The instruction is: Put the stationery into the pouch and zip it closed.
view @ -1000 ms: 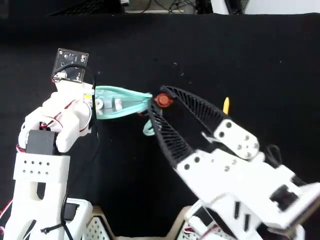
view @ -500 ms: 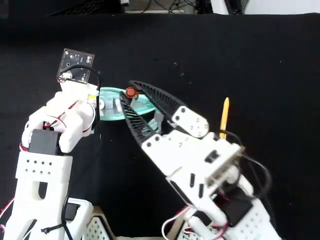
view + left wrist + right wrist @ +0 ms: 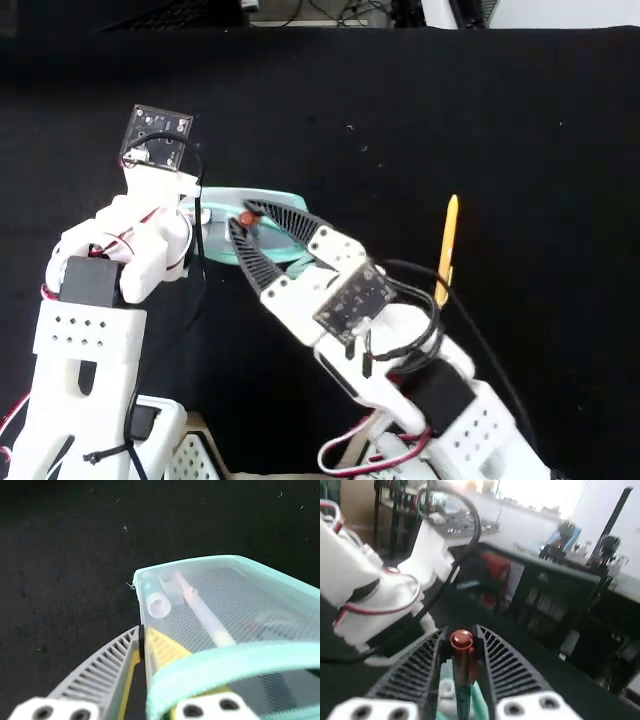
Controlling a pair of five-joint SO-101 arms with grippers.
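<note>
My left gripper is shut on the near end of the teal mesh pouch, holding it off the black table. In the left wrist view its grey and yellow fingers clamp the edge of the pouch, and a white tube and a pale pen lie inside. My right gripper, with black ribbed fingers, is shut on a red-capped pen directly over the pouch. In the right wrist view the pen stands between the fingers. A yellow pencil lies on the table to the right.
The black cloth table stretches open behind and to the right. The left arm's white body is close beside my right gripper. Both arm bases stand at the front edge.
The right arm has swung left with the red-capped pen, from the pouch's right end to above its middle near the left gripper. The left arm nudged slightly.
</note>
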